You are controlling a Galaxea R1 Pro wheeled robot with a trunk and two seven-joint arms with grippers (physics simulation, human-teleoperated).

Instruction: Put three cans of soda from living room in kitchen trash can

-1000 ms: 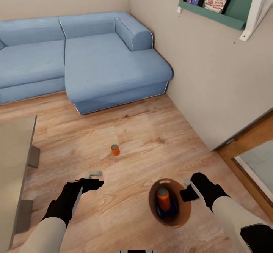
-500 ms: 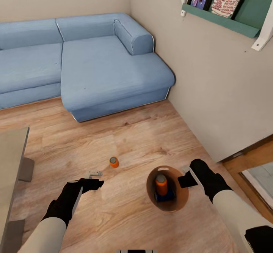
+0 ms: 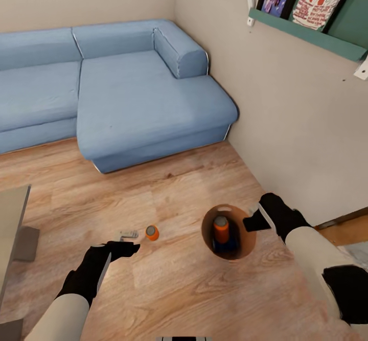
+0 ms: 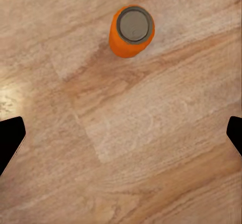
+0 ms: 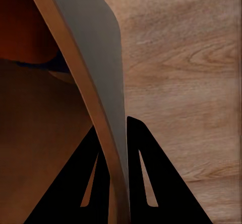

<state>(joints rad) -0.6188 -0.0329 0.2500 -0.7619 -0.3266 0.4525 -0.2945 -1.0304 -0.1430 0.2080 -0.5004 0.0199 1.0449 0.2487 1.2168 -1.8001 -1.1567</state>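
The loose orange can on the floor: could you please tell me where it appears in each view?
Head view: orange can on the floor, just ahead of the left claw.
Left wrist view: near the upper edge, grey top showing.
Right wrist view: I cannot find it.
Shared landmark: the wood floor.

Both arms are creamy white w/ black ends. Left gripper (image 3: 124, 249) is matt black, chunky like a glove, w/ a thin pale grey strip along one side. Right gripper (image 3: 253, 218) is black too, w/ a grey strip & a small grey tip. Right arm has a big round black joint higher up. Seen up close, right fingers (image 5: 146, 183) are flat black pointy triangles w/ narrow slots cut in.
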